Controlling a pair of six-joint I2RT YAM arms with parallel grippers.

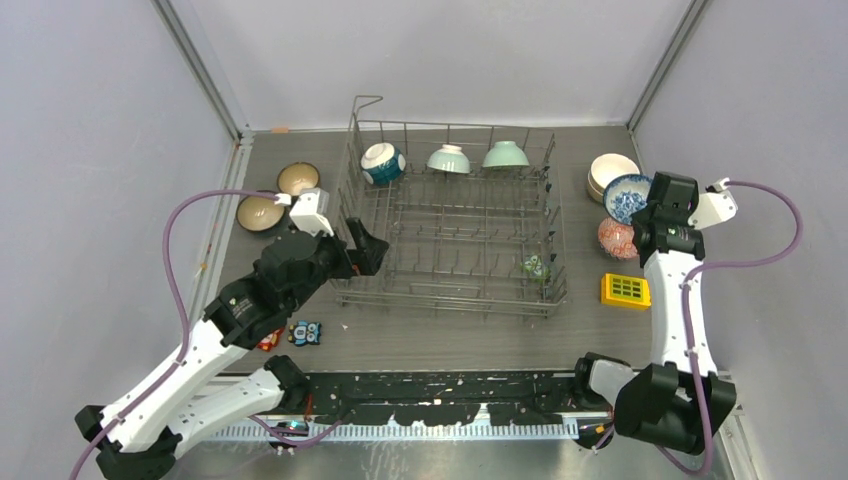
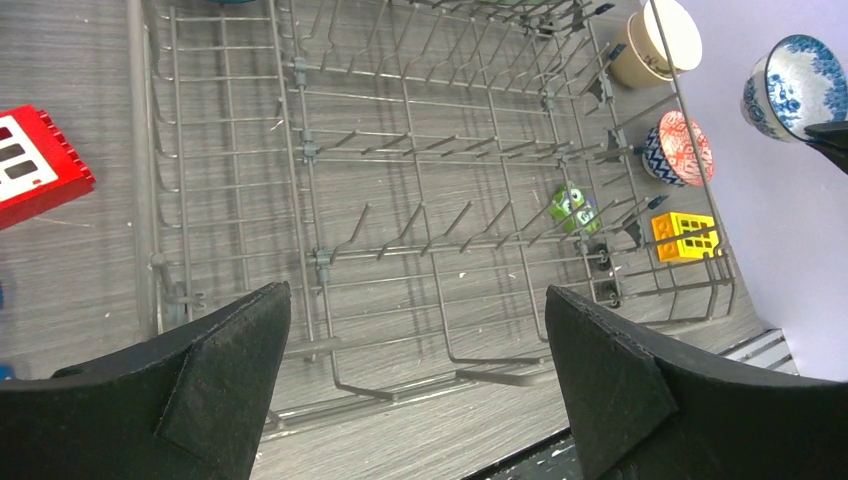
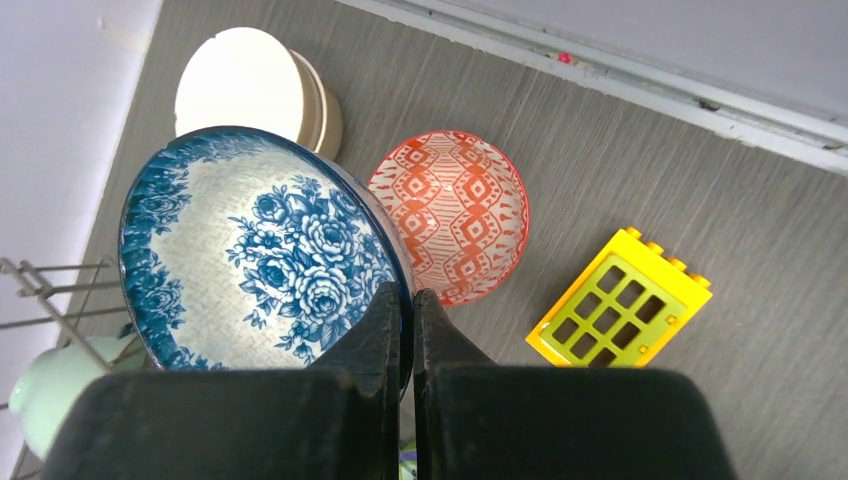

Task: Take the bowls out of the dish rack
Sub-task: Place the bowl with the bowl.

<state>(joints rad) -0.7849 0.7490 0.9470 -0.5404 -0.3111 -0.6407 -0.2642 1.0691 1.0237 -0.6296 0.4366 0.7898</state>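
Yellow plastic window block (image 3: pixel 620 300) lies on grey wood-grain table (image 3: pixel 700 180), on the near side of right gripper (image 3: pixel 410 300). Green toy figure (image 2: pixel 573 208) noted ahead-right of left gripper (image 2: pixel 415 295); red plastic block (image 2: pixel 40 165) ahead-left.

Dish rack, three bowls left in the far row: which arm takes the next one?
Left, likely. The left tool hangs open and empty at the dish rack's left edge; the right tool is shut on the floral bowl, away from the rack.
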